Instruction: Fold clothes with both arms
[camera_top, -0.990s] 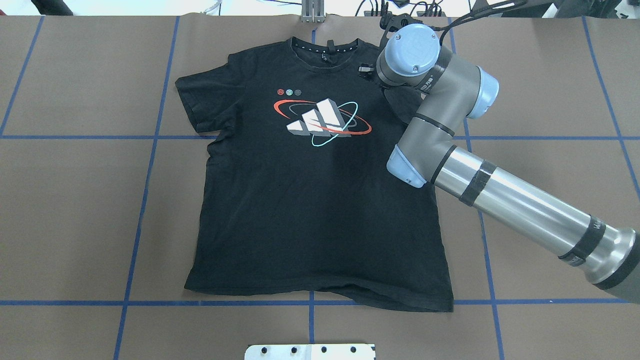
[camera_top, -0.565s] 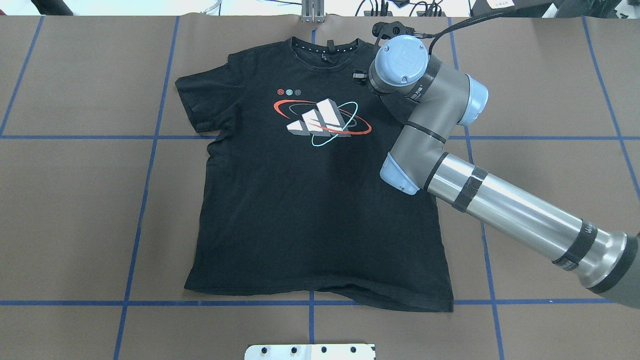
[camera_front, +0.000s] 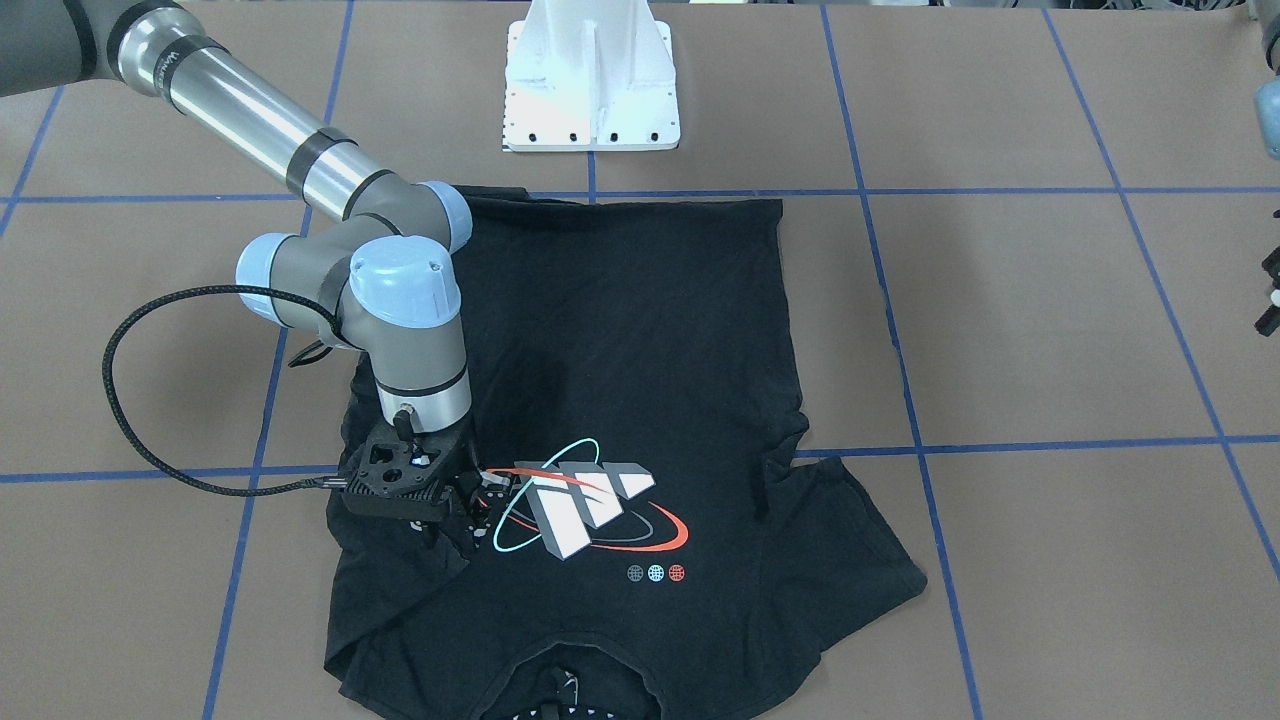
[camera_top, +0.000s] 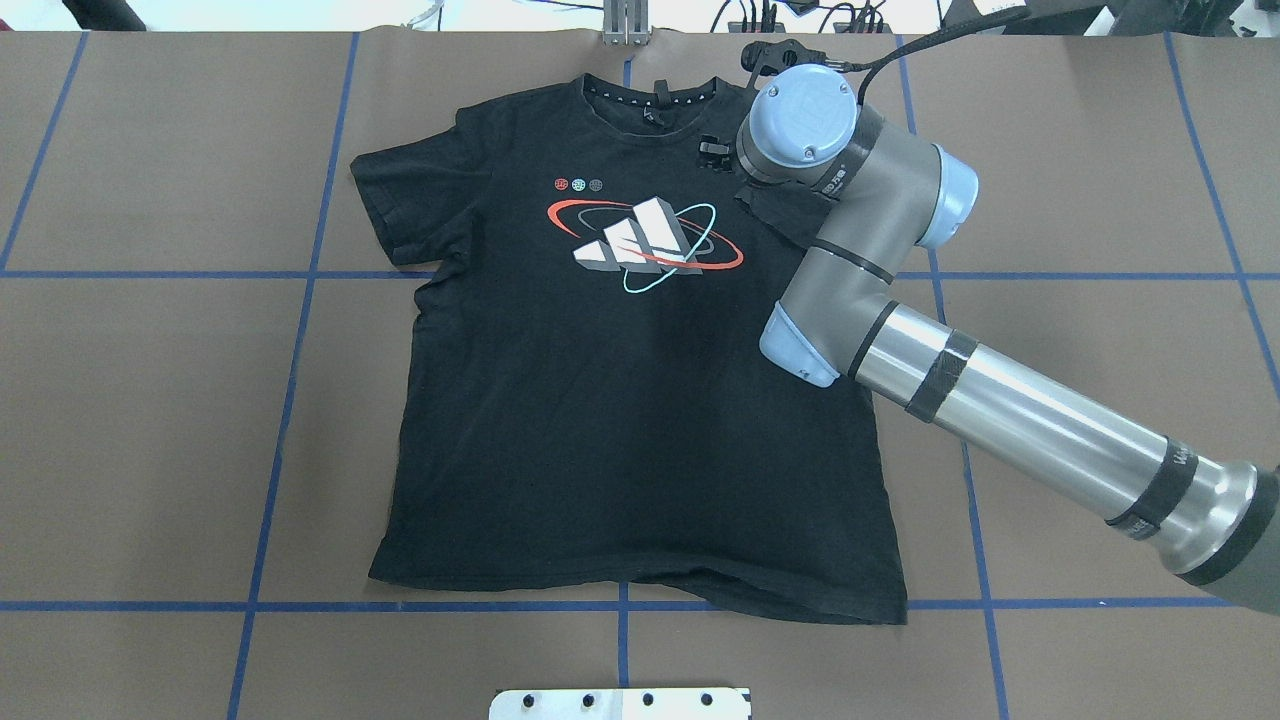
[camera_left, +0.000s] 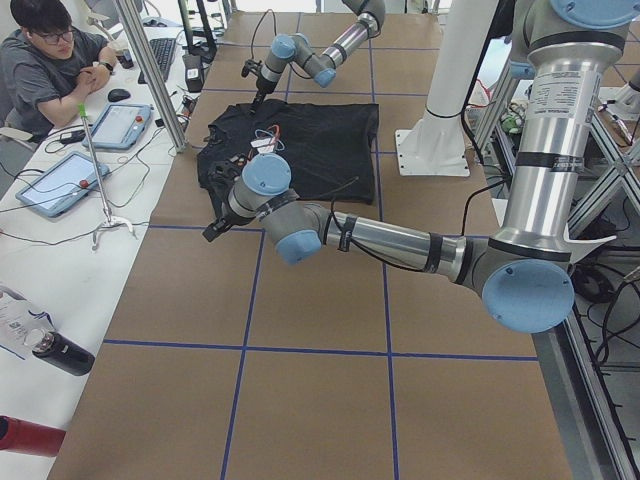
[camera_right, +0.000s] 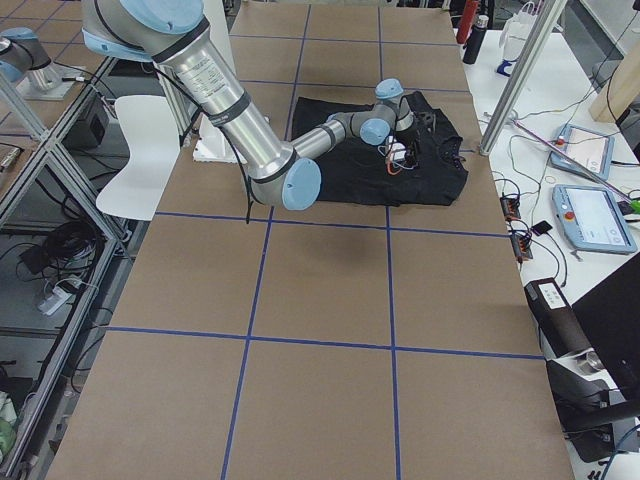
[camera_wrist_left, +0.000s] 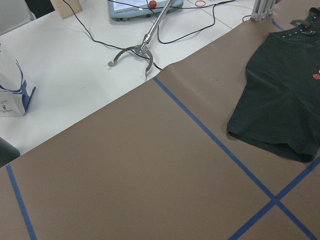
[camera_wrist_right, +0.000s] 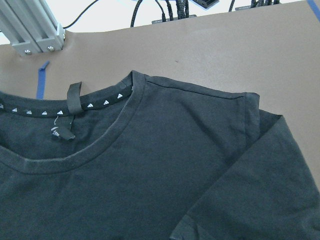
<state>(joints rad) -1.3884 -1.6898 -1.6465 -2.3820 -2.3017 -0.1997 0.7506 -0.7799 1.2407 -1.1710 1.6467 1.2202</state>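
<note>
Beside chest print, right end effector down at T-shirt sleeve; cannot tell whether pinching.

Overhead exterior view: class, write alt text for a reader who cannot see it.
A black T-shirt with a white, red and teal chest print lies print up on a brown table gridded in blue tape. The right arm reaches in from the right, its wrist over one shoulder.

— Robotics lab, no question: brown table gridded in blue tape, aluminium framing.
— Teach pendants, I think, on the white bench; cables trailing, a person seated alongside.
</note>
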